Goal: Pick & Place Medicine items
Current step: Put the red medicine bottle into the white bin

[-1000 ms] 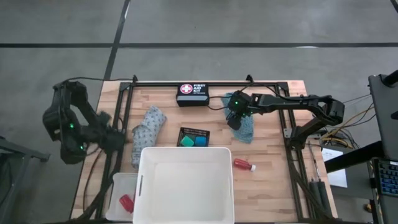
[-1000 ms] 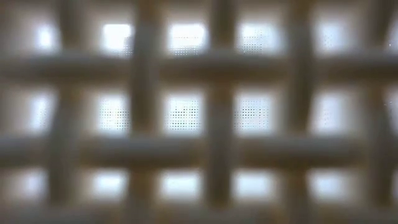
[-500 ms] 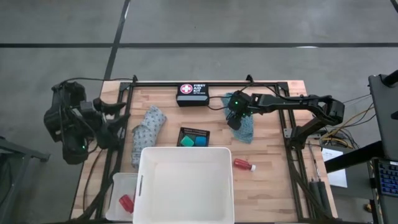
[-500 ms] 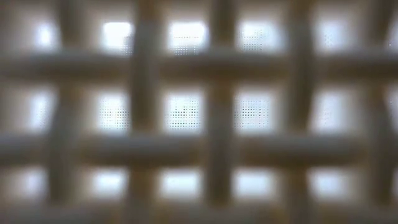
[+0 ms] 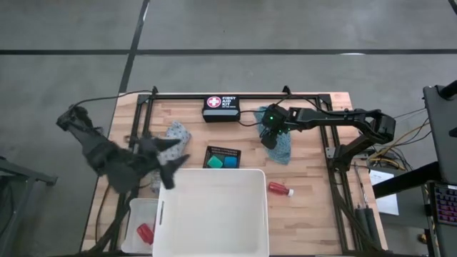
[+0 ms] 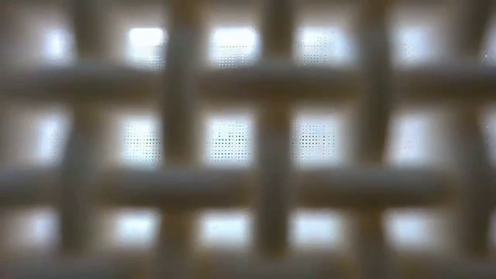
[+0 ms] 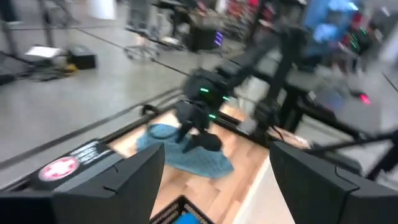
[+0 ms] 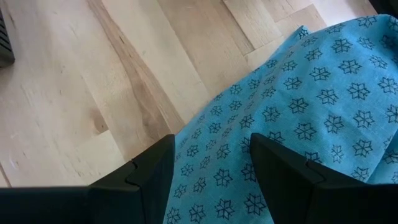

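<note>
A: Where is the right gripper [image 5: 272, 137]?
B: Down on the teal cloth [image 5: 280, 147], which lies on the table [image 5: 314, 207] just to the right of the black mesh tray [image 5: 223, 152]. Its wrist view shows both dark fingers [image 8: 149, 174] spread apart with the star-printed fabric between them; nothing is pinched.

A: And the left gripper [image 5: 168, 158]?
B: It hangs left of the tray, over the grey patterned cloth [image 5: 174, 133] and beside the big white tub [image 5: 211, 212]. Its fingers [image 7: 124, 180] stand apart and empty.

A: The other items?
B: A blue tub [image 5: 229, 163] and a green tub [image 5: 214, 163] sit inside the tray. A red bottle [image 5: 280, 189] lies right of and nearer than the tray, close to the white tub's corner. Another red bottle [image 5: 146, 232] rests in a small clear container [image 5: 137, 208], well to the tray's near left. A first aid kit [image 5: 221, 103] sits beyond the tray at the far edge.
</note>
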